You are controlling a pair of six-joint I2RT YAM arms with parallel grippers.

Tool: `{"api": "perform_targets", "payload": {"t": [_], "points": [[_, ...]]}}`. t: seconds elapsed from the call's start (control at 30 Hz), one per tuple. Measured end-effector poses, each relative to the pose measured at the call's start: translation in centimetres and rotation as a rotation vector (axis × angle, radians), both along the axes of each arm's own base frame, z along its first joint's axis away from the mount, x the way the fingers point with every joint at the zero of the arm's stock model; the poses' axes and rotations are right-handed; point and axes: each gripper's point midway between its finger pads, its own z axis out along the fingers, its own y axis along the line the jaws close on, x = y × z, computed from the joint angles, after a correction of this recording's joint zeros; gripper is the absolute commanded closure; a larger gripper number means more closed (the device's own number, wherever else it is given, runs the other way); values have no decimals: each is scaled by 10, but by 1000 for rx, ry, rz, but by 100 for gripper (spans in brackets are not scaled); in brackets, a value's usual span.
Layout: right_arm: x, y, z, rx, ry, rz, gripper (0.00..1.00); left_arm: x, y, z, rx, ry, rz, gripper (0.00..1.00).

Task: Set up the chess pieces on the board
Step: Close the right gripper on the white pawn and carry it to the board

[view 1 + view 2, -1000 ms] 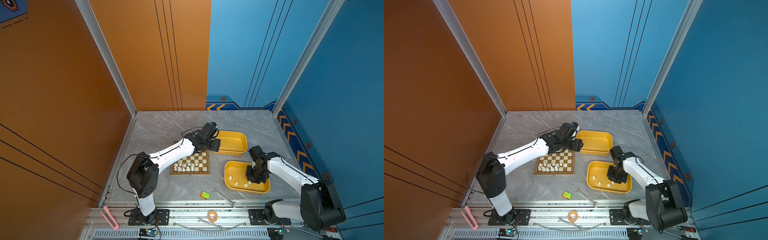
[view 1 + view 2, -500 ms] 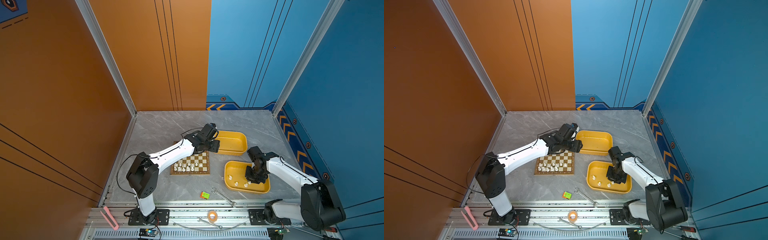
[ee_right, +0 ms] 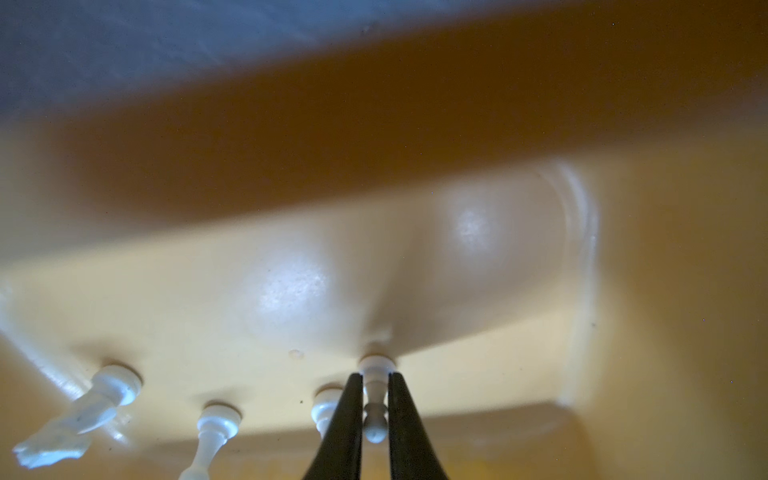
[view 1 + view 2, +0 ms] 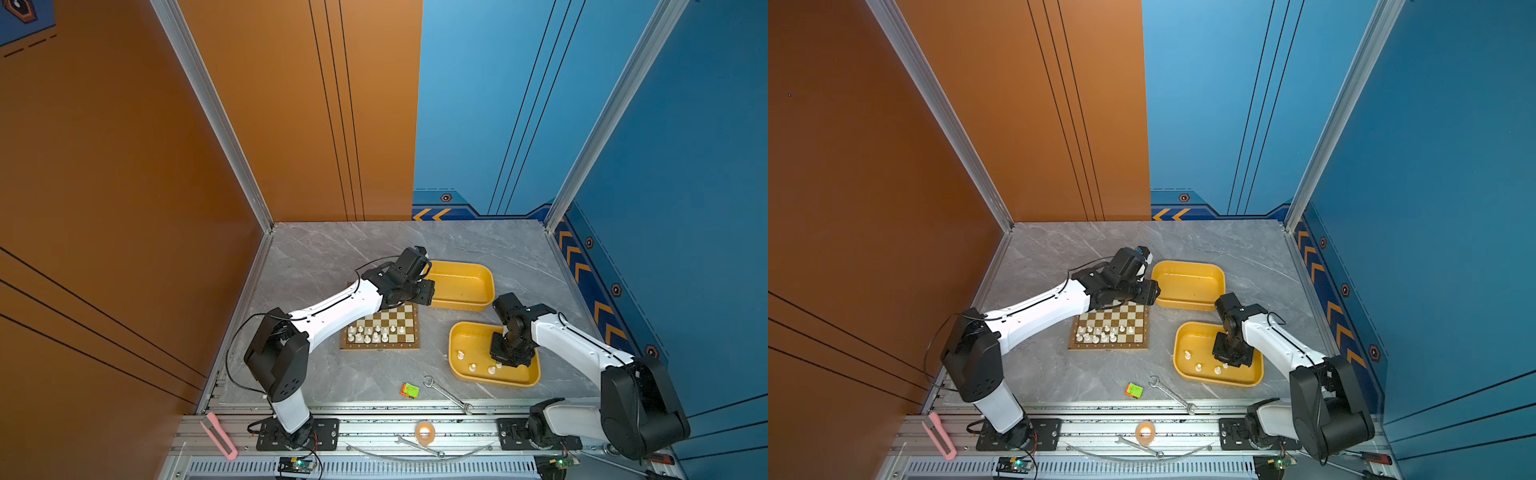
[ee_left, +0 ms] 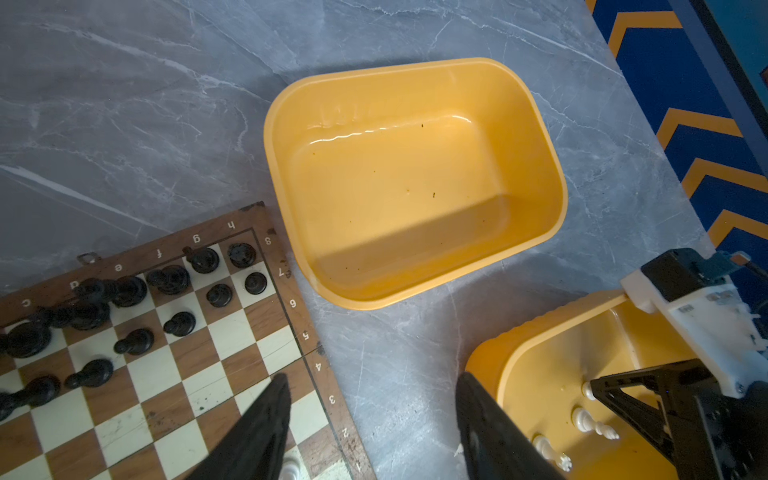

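Yellow tray [image 3: 291, 291]: right gripper [image 3: 375, 377] pinches creamy, perhaps pawn-shaped piece [image 3: 375, 430]; left gripper [image 5: 372, 377] spread.

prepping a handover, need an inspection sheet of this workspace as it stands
surface: grey marbled tabletop, nothing spilled
job's things: small brown-and-cream wooden chessboard holds glossy black pieces and creamy white pieces; four more white pieces sit in the near yellow plastic tray; far yellow plastic tray empty
clutter: green-and-orange block, silver wrench on tabletop; pink tool, orange tape roll on front rail
grippers: left gripper open, empty, above the board's edge; right gripper shut on one white piece in near tray
cables: black cable loops beside left arm's base
surroundings: orange wall panels, blue wall panels, aluminium frame
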Motion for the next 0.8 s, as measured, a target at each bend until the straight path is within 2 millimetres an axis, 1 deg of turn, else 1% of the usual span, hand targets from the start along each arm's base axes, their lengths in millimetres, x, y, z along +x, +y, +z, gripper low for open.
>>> {"api": "perform_targets", "payload": {"t": [0.17,0.23,0.33,0.47,0.57,0.7,0.8], "points": [[-1,0,2,-1,5,0,89,3,4,0,2,-2,6,35],[-2,0,6,-5,15,-1,88,4,8,0,6,-3,10,35],[6,3,21,-2,1,6,88,8,18,1,9,-8,26,35],[31,13,52,5,-71,26,89,11,40,3,6,-15,64,35],[48,26,72,12,-104,56,89,12,59,5,2,-21,99,35],[70,48,93,7,-128,115,89,12,86,5,-6,-32,151,35],[88,71,107,7,-144,169,90,8,107,5,-13,-42,188,35]]}}
